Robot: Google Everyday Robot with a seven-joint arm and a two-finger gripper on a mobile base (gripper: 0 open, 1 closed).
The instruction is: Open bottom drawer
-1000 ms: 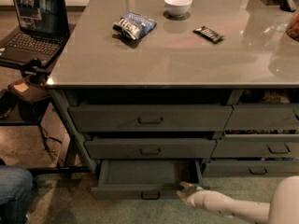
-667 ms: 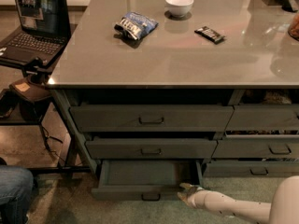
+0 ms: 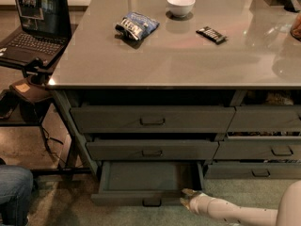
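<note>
- Little has moved since the earlier frames: the bottom drawer (image 3: 141,178) stands pulled out a little further than before, and the gripper (image 3: 186,197) has moved only a shade at the same corner.
- Bottom drawer: 6 o'clock in view, lowest of the left stack. It is open, with its flat inside bare. Its front edge stands well forward of the fronts above.
- Its loop handle (image 3: 152,202) sits at the centre of the front, untouched.
- Gripper: 5 o'clock, just beside the drawer's right front corner. The fingertips are slightly parted, with nothing between them. Contact with the corner cannot be told.
- Arm (image 3: 235,213): enters from the 4 o'clock corner and lies low over the carpet (image 3: 61,206).
- Room: the carpet in front of the drawer is open from 6 to 7 o'clock. One jeans-clad leg (image 3: 14,192) at 8 o'clock is well apart from the drawer's left corner.
- Left stack, three drawers: the top drawer (image 3: 113,119) and middle drawer (image 3: 122,150) are nearly shut, and the bottom one is out.
- Right stack (image 3: 254,149): three fronts at 3 to 4 o'clock, cut by the frame edge.
- Table (image 3: 178,60), 12 o'clock, carries:
  - one white bowl (image 3: 181,4)
  - one chip bag (image 3: 136,26)
  - one dark wrapped bar (image 3: 211,34)
  - all three are well back from the front edge
- One open laptop (image 3: 37,22) at 10 o'clock stands apart from the table's left edge.
</note>
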